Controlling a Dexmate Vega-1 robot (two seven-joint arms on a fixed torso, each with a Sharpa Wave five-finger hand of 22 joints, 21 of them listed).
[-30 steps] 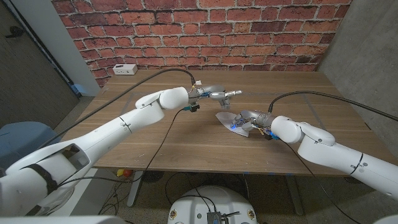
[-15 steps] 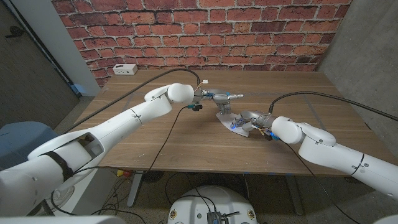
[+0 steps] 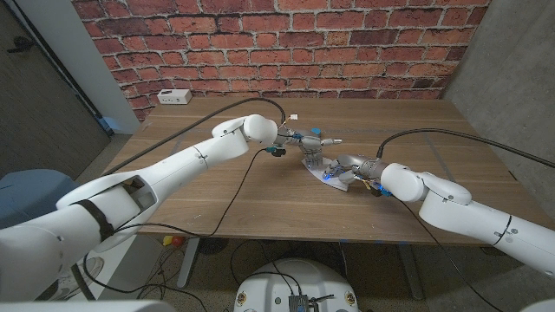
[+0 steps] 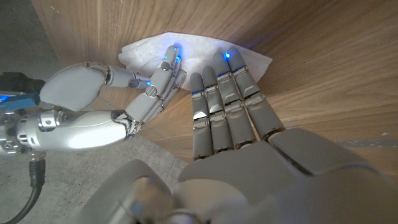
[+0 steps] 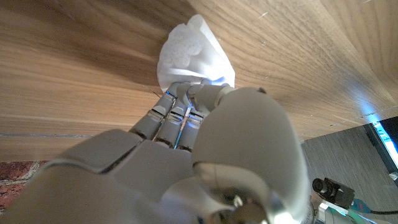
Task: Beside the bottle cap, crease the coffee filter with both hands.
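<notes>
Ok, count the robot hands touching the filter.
2. The left hand has its fingertips on the filter; the right hand presses its fingertips on it from the other side. The contact under the fingers is partly hidden.

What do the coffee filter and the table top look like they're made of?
Coffee filter: thin white paper, matte and slightly fibrous, by the look of its crinkled, ruffled edge and soft folds. Table: wood or a wood veneer, brown with long straight grain lines and a smooth satin finish that shows faint reflections; solid wood or laminate cannot be told from here.
</notes>
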